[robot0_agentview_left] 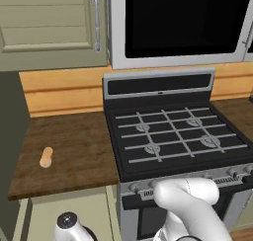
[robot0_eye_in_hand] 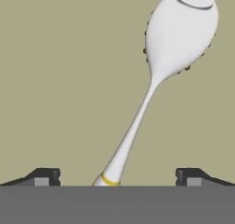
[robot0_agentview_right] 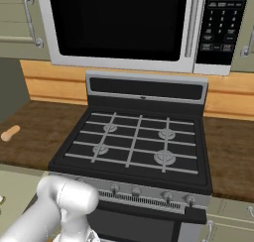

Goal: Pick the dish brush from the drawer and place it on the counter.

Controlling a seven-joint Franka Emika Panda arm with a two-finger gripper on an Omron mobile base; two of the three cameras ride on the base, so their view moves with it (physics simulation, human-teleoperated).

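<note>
Between the spread fingertips (robot0_eye_in_hand: 48, 176), one dish brush (robot0_eye_in_hand: 176, 39) is seen against a plain sage surface.
One tan cylinder (robot0_agentview_left: 46, 157) is seen near the counter's (robot0_agentview_left: 79, 151) left edge; the gripper (robot0_eye_in_hand: 117, 177) is held open, nothing gripped.

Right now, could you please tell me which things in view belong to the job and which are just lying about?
Belongs to the job:
- dish brush, lying between the open gripper fingertips
- counter, where it goes

Lying about:
- tan cylinder on the counter
- gas stove
- microwave
- upper cabinet
</note>
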